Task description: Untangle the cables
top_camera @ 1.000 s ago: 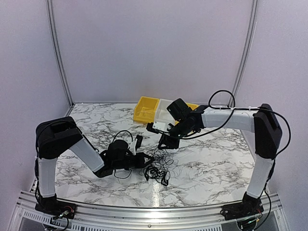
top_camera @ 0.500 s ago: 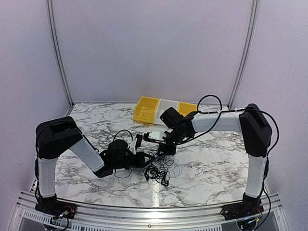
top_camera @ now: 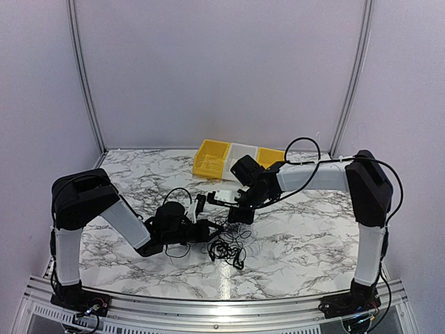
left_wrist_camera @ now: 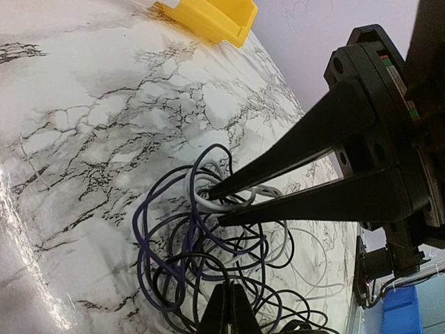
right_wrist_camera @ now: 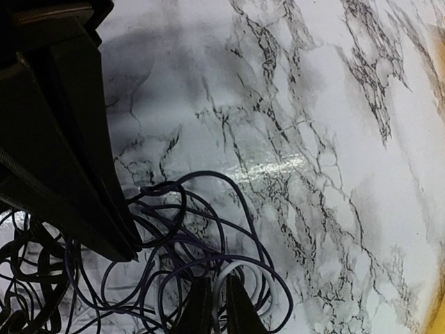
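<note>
Cables (top_camera: 228, 245) lie knotted on the tabletop (top_camera: 299, 236), the left tool (left_wrist_camera: 224, 306) closed at the knot's edge and the right tool (left_wrist_camera: 214, 206) with jaws narrow around the white strand (left_wrist_camera: 199, 195) (pinched or not, I cannot tell), so this seems the grasping step, and next it needs a firm grip and slow pulling apart.

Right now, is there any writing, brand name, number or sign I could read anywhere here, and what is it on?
None: no readable text in any view.
The bins, the marble-patterned table, the cables, the left arm and the right arm show no lettering; any labels at the arm bases are too small to make out.
</note>
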`<state>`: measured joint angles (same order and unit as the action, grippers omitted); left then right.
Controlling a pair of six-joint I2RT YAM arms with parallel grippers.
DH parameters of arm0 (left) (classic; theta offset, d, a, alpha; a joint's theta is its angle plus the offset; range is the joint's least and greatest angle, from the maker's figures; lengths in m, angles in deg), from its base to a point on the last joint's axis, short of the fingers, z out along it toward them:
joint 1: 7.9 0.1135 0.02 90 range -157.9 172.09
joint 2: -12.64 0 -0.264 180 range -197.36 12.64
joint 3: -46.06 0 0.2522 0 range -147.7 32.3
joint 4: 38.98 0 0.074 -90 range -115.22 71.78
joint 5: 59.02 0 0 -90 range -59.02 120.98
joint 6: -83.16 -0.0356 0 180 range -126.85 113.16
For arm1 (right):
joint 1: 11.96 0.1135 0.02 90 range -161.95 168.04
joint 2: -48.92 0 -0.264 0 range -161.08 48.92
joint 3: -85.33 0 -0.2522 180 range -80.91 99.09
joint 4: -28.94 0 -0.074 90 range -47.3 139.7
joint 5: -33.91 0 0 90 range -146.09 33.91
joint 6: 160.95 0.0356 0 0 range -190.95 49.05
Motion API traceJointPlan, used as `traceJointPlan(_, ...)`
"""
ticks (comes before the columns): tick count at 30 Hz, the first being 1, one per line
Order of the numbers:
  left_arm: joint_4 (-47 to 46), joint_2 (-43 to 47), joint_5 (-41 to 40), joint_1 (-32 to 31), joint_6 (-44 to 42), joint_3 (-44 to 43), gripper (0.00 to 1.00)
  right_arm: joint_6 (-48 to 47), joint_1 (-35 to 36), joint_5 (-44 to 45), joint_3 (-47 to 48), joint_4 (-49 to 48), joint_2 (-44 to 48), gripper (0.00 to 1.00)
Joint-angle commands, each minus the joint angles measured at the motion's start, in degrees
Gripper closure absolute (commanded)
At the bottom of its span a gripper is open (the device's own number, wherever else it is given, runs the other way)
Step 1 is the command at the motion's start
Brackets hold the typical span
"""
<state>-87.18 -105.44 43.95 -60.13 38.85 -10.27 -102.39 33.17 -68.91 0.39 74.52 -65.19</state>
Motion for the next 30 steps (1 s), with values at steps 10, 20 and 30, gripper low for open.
traceJointPlan(10,-2.11,1.16,-1.28,0.08,-0.23,0.55,1.00,4.82,0.65,-11.36,5.56,4.31,11.34,1.00)
traceJointPlan(20,-2.11,2.66,-2.88,0.10,0.45,3.57,1.00,1.68,0.29,-38.40,16.29,13.35,17.52,1.00)
traceJointPlan(30,-2.01,2.80,-3.30,0.05,1.27,4.73,1.00,0.40,-0.55,-45.43,37.92,20.53,17.64,1.00)
